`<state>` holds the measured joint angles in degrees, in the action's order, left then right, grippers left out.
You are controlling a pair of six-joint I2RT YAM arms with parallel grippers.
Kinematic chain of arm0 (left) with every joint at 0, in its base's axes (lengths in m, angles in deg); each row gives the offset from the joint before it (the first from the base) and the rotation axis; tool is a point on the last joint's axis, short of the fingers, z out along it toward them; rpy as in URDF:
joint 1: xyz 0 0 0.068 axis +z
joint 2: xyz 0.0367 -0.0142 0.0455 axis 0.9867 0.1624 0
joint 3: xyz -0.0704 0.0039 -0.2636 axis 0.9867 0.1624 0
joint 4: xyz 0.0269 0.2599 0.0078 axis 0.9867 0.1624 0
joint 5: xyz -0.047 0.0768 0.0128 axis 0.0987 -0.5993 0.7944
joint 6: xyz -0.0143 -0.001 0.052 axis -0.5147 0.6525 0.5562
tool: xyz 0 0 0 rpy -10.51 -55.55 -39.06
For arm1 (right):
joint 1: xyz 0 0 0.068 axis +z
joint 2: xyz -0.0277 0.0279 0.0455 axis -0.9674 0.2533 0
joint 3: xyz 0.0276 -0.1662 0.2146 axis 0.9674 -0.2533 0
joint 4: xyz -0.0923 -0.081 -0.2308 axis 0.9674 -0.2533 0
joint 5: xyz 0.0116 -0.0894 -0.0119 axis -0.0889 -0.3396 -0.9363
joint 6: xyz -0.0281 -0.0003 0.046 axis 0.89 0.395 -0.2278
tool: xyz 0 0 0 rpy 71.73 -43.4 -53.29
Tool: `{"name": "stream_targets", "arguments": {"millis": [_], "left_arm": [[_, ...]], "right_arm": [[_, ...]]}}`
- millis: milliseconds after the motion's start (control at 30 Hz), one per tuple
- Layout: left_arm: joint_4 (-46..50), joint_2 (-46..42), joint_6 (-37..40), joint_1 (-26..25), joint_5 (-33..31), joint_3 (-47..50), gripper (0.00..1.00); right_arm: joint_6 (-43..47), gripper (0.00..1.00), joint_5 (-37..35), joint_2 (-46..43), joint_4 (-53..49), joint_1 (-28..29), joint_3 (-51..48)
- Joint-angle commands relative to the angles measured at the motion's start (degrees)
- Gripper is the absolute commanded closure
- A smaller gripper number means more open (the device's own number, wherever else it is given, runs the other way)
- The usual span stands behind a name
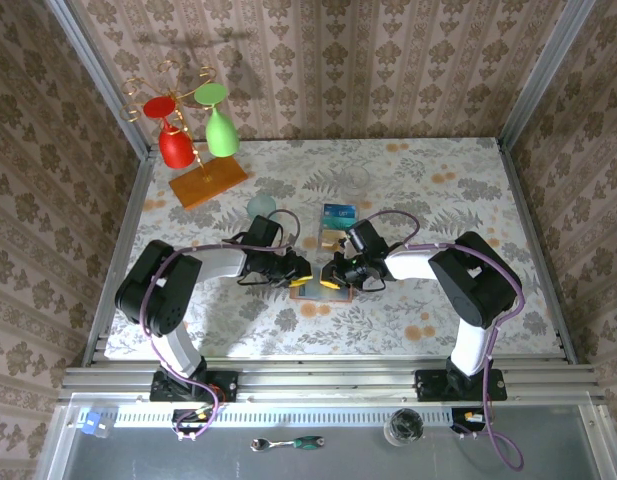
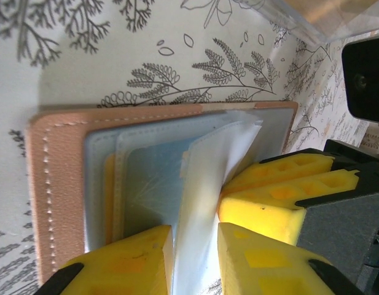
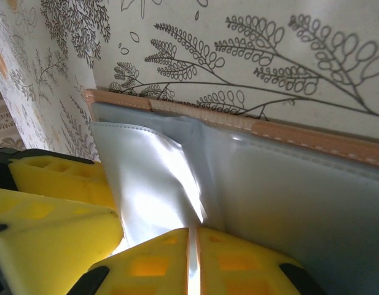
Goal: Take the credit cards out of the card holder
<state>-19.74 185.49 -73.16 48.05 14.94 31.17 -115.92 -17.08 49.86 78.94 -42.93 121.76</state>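
Mostly lost behind glare, the cards (image 2: 108, 203) in the holder (image 2: 60, 184) are hard to make out. It lies open mid-table (image 1: 438, 180), between arms (image 1: 203, 262) reaching low and inward. The left gripper (image 2: 195, 232) is part open around its clear sleeve (image 2: 207, 166), and the right gripper (image 3: 193, 233) clamps it.

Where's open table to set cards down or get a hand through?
Free: table right of the loose cards, out to the right wall; the strip between the card holder and the near edge. Crowded: centre, left end effector and right end effector meeting at the holder; glass rack in the far-left corner.
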Motion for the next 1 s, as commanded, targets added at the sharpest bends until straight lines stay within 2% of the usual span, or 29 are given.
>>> {"name": "stream_targets", "arguments": {"millis": [0, 200, 367, 567, 767, 967], "left_arm": [[-0.45, 0.78, -0.97, -0.26, 1.36, -1.49, 0.75], [0.15, -0.4, -1.08, -0.27, 1.64, -2.24, 0.75], [1.77, -1.38, -0.72, -0.44, 1.76, -3.63, 0.75], [2.62, -0.33, -0.7, -1.55, 2.12, -5.84, 0.74], [2.71, 1.69, -1.04, -3.55, 2.32, -8.59, 0.74], [2.19, 4.43, -1.67, -5.44, 2.7, -11.38, 0.73]], "right_arm": [[-0.72, 0.88, 0.93, -1.26, 0.0, -0.25, -0.85], [1.06, 0.83, -0.13, -4.57, -1.77, -0.17, -0.14], [4.18, 0.79, -4.77, -9.14, -8.65, -0.23, 1.62], [9.11, 0.78, -11.38, -11.05, -20.39, -0.39, 4.42], [11.82, 0.78, -13.13, -11.63, -25.25, -0.59, 4.58], [14.88, 0.78, -20.07, -13.86, -31.15, -0.73, 3.79]]}}
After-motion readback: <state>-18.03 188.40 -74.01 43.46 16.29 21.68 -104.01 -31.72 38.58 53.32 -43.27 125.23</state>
